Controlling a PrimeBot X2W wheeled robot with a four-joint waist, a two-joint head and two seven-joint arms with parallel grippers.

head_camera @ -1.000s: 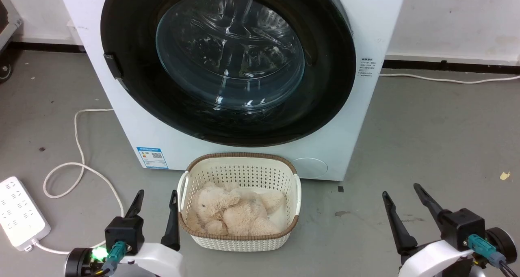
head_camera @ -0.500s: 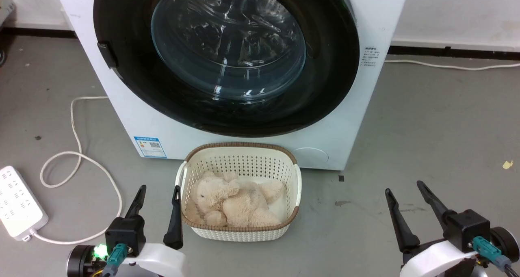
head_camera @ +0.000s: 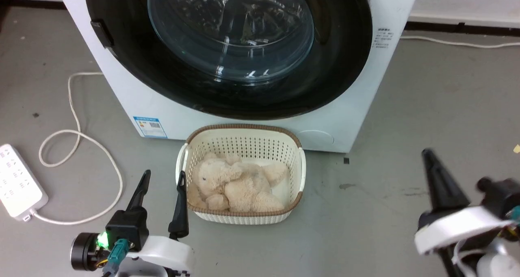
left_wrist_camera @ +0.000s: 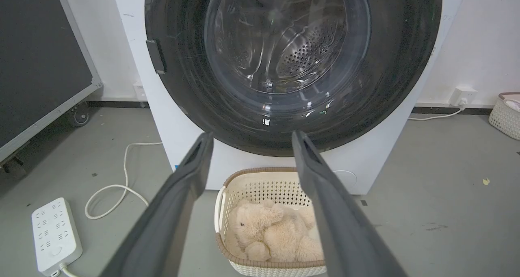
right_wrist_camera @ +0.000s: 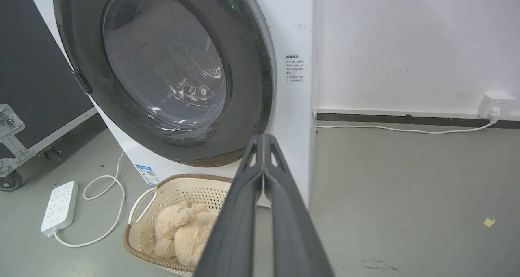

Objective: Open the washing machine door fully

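Note:
The white washing machine (head_camera: pixel 162 106) stands ahead with its big black-rimmed washing machine door (head_camera: pixel 341 66) lying flat against the front; a small dark tab (head_camera: pixel 101 33) sits on the rim's left side. Through the glass bowl (left_wrist_camera: pixel 284 45) I see the steel drum. My left gripper (head_camera: pixel 164 174) is open low on the left, well short of the door, nothing between its fingers. In the left wrist view the left gripper (left_wrist_camera: pixel 252 135) frames the door's lower rim (left_wrist_camera: pixel 398 66). My right gripper (head_camera: pixel 428 157) is shut and empty at the lower right; in the right wrist view the right gripper (right_wrist_camera: pixel 260 138) points at the machine's right front edge (right_wrist_camera: pixel 292 25).
A cream basket (head_camera: pixel 243 143) holding a beige plush toy (head_camera: pixel 231 183) sits on the floor against the machine's front. A white power strip (head_camera: pixel 16 183) and looping cable (head_camera: pixel 73 139) lie left. A black wheeled panel (left_wrist_camera: pixel 36 66) stands far left, another basket (left_wrist_camera: pixel 505 114) far right.
The right gripper's fingers have closed together and the arm has moved and turned. The head camera has tilted, shifting the whole picture. The left gripper stays open.

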